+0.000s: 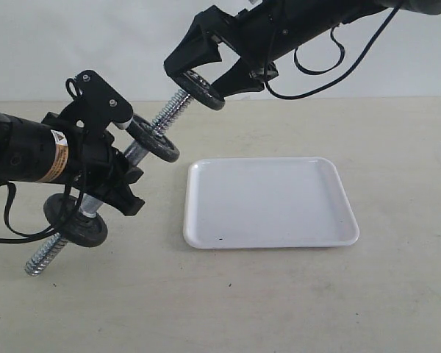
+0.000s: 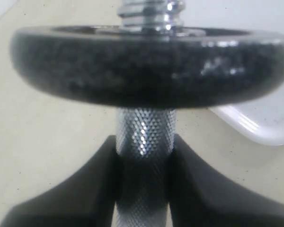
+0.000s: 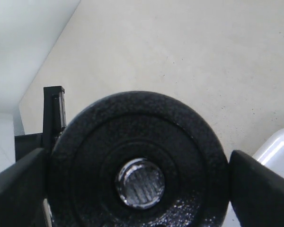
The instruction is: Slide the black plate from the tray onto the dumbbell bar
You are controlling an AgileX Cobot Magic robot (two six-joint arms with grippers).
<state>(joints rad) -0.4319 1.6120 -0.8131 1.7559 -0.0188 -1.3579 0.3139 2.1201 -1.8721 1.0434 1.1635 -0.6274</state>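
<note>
Now, left jaws: closed on the knurled middle of the dumbbell bar (image 1: pixel 170 109), holding it aslant above the tabletop (image 1: pixel 279 309).
Right jaws: spread wide, one on each side of the black plate (image 1: pixel 206 91), pressing on its rim and holding it in the air.
Black plate: between the right jaws, at the bar's raised threaded end, up and away from the left jaws. The right wrist view shows the bar's tip through its centre hole; how far in it sits I cannot tell.
Bar ends: the raised end points to the right jaws; the low end juts past the left jaws, close to the tabletop.
Upper disc (image 1: pixel 156 140): black, on the bar just above the left jaws.
Lower disc (image 1: pixel 77 220): black, on the bar just below the left jaws.
Tray (image 1: pixel 272 243): white, flat on the tabletop, beneath the right jaws and beside the left jaws, apart from both.
</note>
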